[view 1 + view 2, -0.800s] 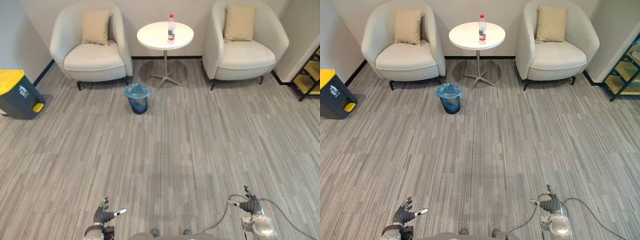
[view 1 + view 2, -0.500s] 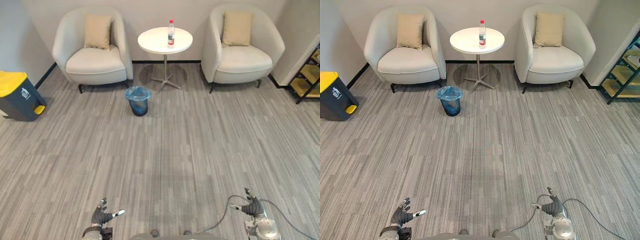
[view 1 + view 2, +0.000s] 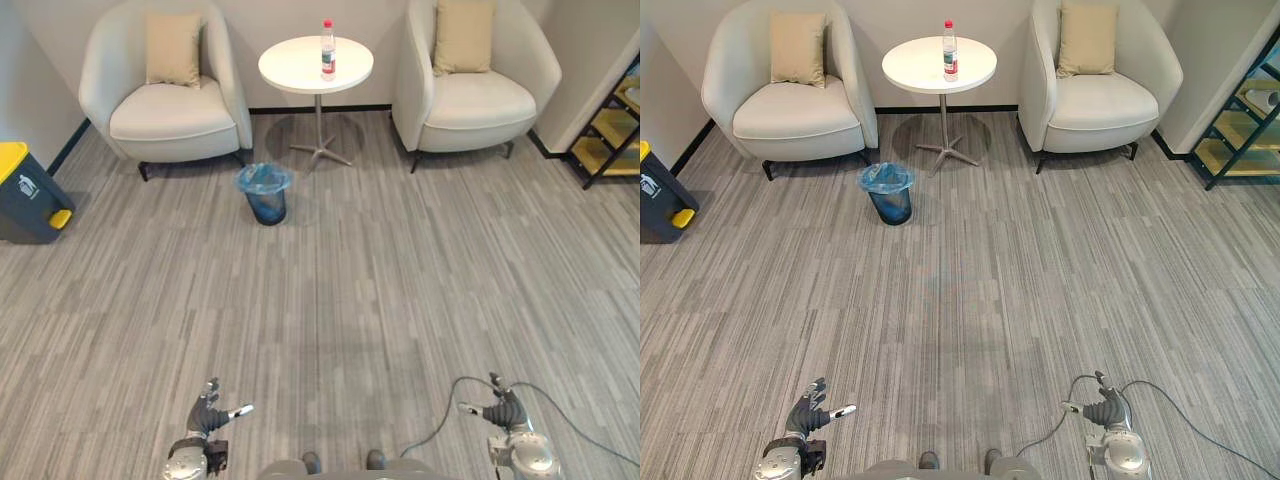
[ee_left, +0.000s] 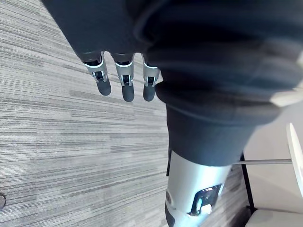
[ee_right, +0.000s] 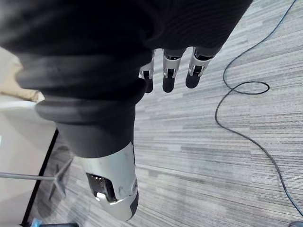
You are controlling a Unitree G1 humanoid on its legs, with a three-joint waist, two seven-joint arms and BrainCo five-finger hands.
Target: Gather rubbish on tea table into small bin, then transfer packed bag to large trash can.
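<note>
Bottle [image 3: 327, 36]: upright on tea table [image 3: 295, 68].
Small bin [image 3: 265, 195]: floor, near table.
Left hand [image 3: 209, 414], right hand [image 3: 501, 409]: I read both relaxed, empty.

The place looked like a lounge or waiting corner of an office or lobby rather than a home. Two matching cream tub armchairs, the left one [image 3: 165, 95] and the right one [image 3: 480, 85], each with a beige cushion [image 3: 172, 48], stood against a plain pale wall [image 3: 265, 20] with a dark skirting board [image 3: 320, 107]. Between them stood a round white pedestal tea table [image 3: 300, 68] bearing a single bottle [image 3: 327, 36]. The floor [image 3: 330, 300] was grey striped commercial carpet tile. A small bin [image 3: 264, 193] with a blue liner stood near the table, a large trash can [image 3: 25, 190], dark grey with a yellow lid, stood by the left wall, and a dark-framed shelf unit [image 3: 612, 120] stood at the right edge.
</note>
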